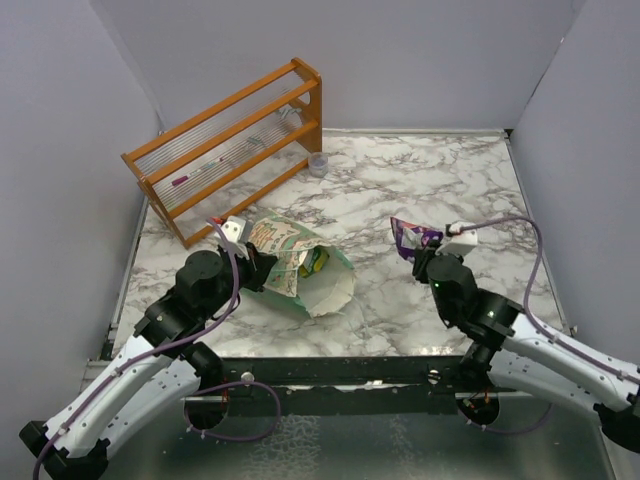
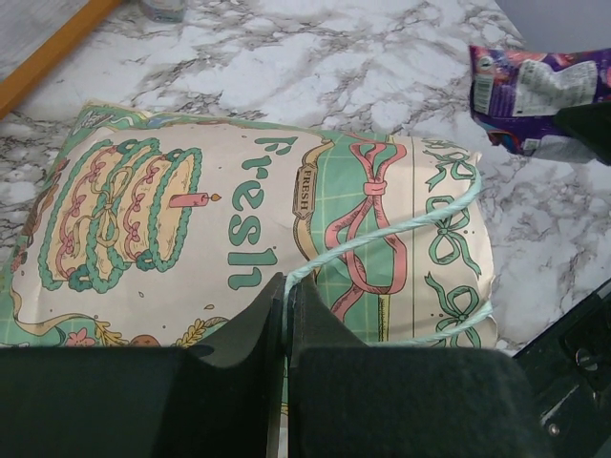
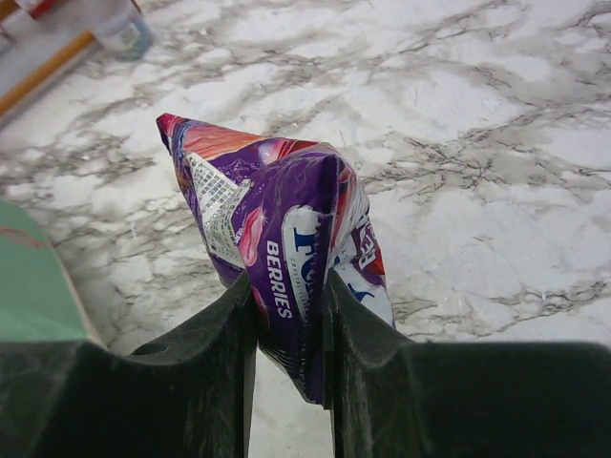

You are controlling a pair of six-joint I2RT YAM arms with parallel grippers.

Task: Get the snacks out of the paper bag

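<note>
Your top camera looks down from high behind the near edge, taking in the whole marble table (image 1: 420,180). Your left wrist view sits close over the paper bag (image 2: 191,219). Your right wrist view sits very close on the purple packet (image 3: 286,219), which the left wrist view also catches at its upper right.

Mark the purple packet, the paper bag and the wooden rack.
purple packet (image 3: 286,215): right wrist view, its crumpled front.
paper bag (image 2: 239,205): left wrist view, printed front panel.
wooden rack (image 1: 310,100): top external view, right end panel.
</note>
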